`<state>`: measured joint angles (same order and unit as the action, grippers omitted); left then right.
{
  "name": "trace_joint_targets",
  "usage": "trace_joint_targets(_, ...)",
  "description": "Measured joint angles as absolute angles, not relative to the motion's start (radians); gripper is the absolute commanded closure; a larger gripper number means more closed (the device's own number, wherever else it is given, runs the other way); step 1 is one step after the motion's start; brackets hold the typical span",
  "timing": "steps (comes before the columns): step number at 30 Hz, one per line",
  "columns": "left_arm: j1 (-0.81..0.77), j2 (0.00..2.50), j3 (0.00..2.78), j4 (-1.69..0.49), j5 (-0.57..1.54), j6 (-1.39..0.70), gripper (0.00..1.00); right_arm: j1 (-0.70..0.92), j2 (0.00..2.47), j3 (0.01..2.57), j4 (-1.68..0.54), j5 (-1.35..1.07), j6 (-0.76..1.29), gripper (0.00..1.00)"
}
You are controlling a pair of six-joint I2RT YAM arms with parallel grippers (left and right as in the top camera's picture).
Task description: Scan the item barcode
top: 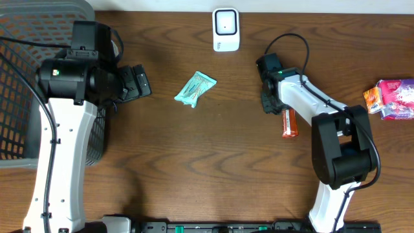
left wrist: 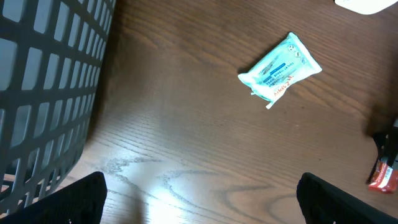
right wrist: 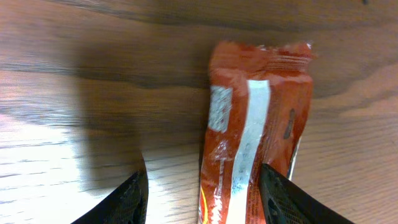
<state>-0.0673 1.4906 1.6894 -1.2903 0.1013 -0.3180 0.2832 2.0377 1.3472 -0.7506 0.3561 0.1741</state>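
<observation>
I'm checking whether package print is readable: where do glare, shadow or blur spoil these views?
Left wrist: white glare on the table near the bottom edge; teal packet fairly sharp. Right wrist: glare at left, dark shadow beside the orange packet, its print soft. Overhead: evenly lit.

A dark brown wooden table (top: 213, 162) with bold, wavy grain fills nearly every view. Beyond its far edge runs a pale, plain strip (top: 323, 5); whether it is wall or floor cannot be told. Light leaves a soft white glare (left wrist: 155, 193) on the glossy top.
</observation>
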Motion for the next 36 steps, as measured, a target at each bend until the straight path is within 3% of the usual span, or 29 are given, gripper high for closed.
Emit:
trace_joint_targets(10,-0.067,1.491,1.689,-1.29,0.102,-0.318,0.02,0.249,2.028,1.34,-0.762,0.302,0.174,0.45)
trace_joint_targets(19,-0.067,1.491,1.689,-1.291,0.101,-0.318,0.02,0.222,2.056,1.479,-1.01,0.274,0.227,0.4)
trace_joint_targets(21,-0.067,1.491,1.689,-1.291,0.102,-0.318,0.02,0.212,2.056,1.529,-1.042,0.272,0.238,0.37)
trace_joint_targets(25,-0.067,1.491,1.689,-1.29,0.101,-0.318,0.02,0.18,2.056,1.572,-1.101,0.265,0.272,0.2)
trace_joint_targets(36,-0.067,1.491,1.689,-1.29,0.102,-0.318,0.02,-0.01,2.056,1.494,-1.118,0.017,0.239,0.25)
